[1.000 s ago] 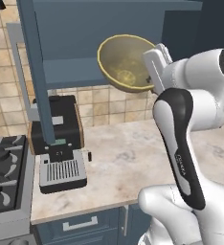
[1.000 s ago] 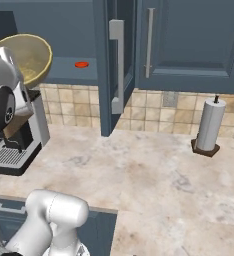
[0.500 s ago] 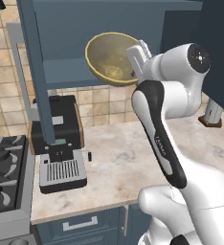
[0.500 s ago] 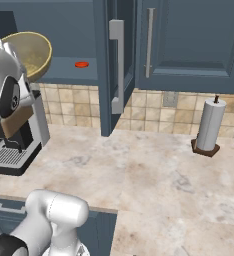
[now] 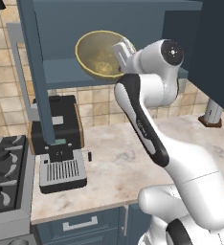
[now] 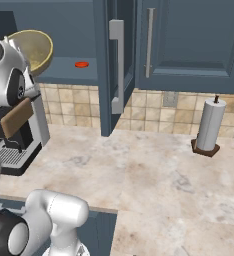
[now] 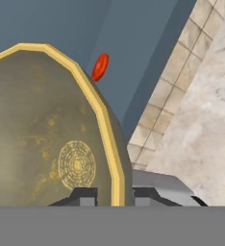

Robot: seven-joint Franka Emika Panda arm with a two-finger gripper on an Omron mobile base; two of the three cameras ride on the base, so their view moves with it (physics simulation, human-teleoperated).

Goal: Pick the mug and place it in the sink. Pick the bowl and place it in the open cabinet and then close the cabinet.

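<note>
Base views: behind arm, left and right, facing forward-down; both share tabletop [image 6: 154,175] and open cabinet [image 5: 109,28]. Hand view: close on bowl [image 7: 52,129].

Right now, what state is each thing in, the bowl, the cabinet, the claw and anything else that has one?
bowl: held tipped on its side at the cabinet opening, not set down.
cabinet: door open.
claw: shut on the bowl's rim.
red disc: lying on the cabinet shelf.
paper towel roll: upright on the counter.
</note>
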